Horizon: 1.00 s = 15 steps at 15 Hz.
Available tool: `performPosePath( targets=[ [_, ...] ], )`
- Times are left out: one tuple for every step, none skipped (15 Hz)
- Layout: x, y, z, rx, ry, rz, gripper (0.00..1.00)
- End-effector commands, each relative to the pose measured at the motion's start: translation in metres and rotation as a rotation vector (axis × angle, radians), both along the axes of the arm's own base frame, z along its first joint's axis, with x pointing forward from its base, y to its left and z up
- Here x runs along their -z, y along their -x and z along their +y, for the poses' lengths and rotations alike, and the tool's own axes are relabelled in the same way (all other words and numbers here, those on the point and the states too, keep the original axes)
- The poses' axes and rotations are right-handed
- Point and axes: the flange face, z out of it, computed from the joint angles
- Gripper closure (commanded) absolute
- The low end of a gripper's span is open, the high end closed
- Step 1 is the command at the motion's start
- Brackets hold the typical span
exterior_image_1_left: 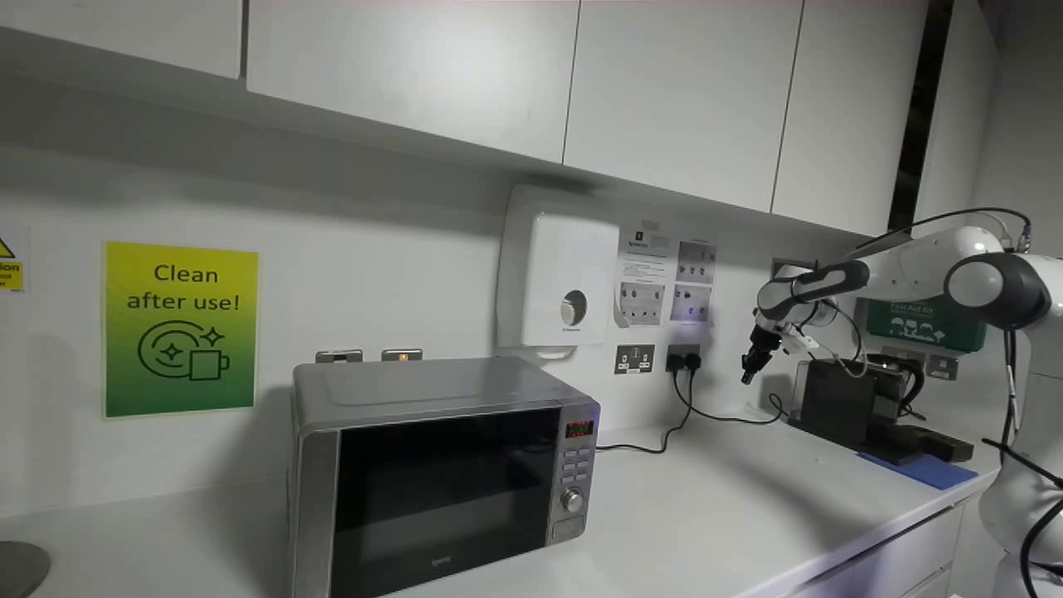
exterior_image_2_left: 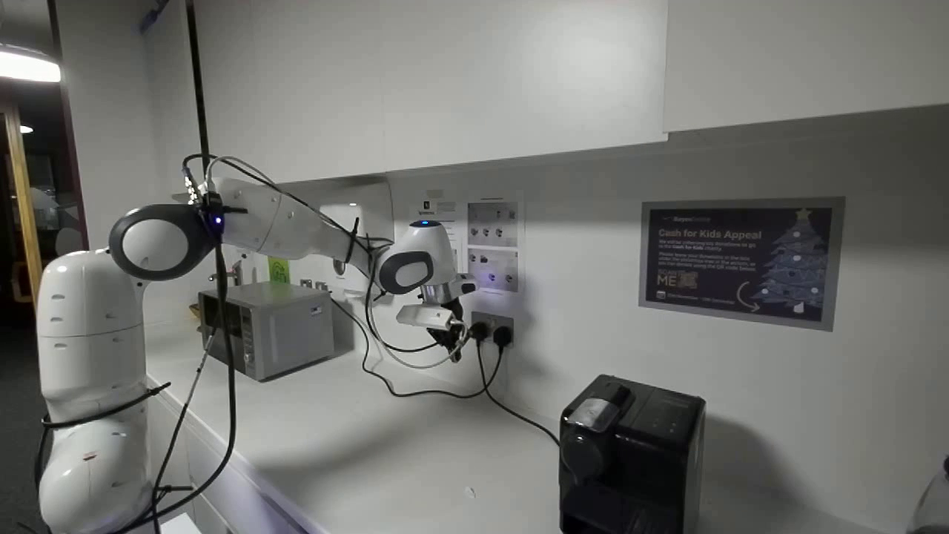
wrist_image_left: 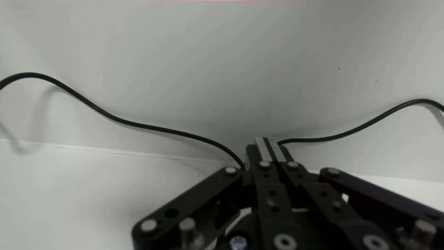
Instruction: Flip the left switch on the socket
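Note:
A grey double socket [exterior_image_1_left: 634, 359] with no plugs is on the wall in an exterior view. Beside it is another socket [exterior_image_1_left: 683, 348] with two black plugs, which also shows in an exterior view [exterior_image_2_left: 500, 320]. The individual switches are too small to make out. My gripper [exterior_image_1_left: 747, 379] points downward above the counter, to the right of the plugged socket in that view. In an exterior view my gripper [exterior_image_2_left: 455, 357] hangs in front of the wall by the plugs. In the wrist view my gripper [wrist_image_left: 270, 139] has its fingers together with nothing between them. No socket shows there.
A microwave [exterior_image_1_left: 448, 490] stands on the counter [exterior_image_1_left: 706, 498]. A towel dispenser [exterior_image_1_left: 544, 274] hangs above the sockets, under the cupboards [exterior_image_1_left: 681, 100]. A coffee machine [exterior_image_2_left: 637, 445] stands on the counter. Black cables [wrist_image_left: 104, 113] run along the wall behind the gripper.

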Motion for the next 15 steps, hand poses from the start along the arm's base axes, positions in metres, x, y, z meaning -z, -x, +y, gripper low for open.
performPosePath(
  targets=[
    [-0.014, 0.050, -0.002, -0.017, 0.026, -0.012, 1.00],
    [-0.016, 0.060, -0.004, -0.011, 0.028, -0.014, 1.00],
    [-0.018, 0.070, -0.006, -0.007, 0.030, -0.018, 1.00],
    [-0.019, 0.080, -0.008, -0.006, 0.035, -0.020, 1.00],
    [-0.021, 0.090, -0.010, -0.003, 0.039, -0.021, 1.00],
    [-0.022, 0.099, -0.012, 0.001, 0.043, -0.021, 1.00],
    [-0.022, 0.108, -0.013, 0.006, 0.047, -0.026, 1.00],
    [-0.024, 0.118, -0.014, 0.009, 0.050, -0.027, 1.00],
    [-0.026, 0.126, -0.014, 0.013, 0.057, -0.026, 1.00],
    [-0.028, 0.134, -0.015, 0.016, 0.061, -0.027, 1.00],
    [-0.032, 0.142, -0.014, 0.012, 0.063, -0.026, 1.00],
    [-0.037, 0.149, -0.012, 0.011, 0.061, -0.030, 1.00],
    [-0.042, 0.155, -0.010, 0.009, 0.053, -0.041, 1.00],
    [-0.049, 0.161, -0.007, 0.011, 0.040, -0.049, 1.00],
    [-0.055, 0.165, -0.004, 0.015, 0.030, -0.058, 1.00]
  ],
)
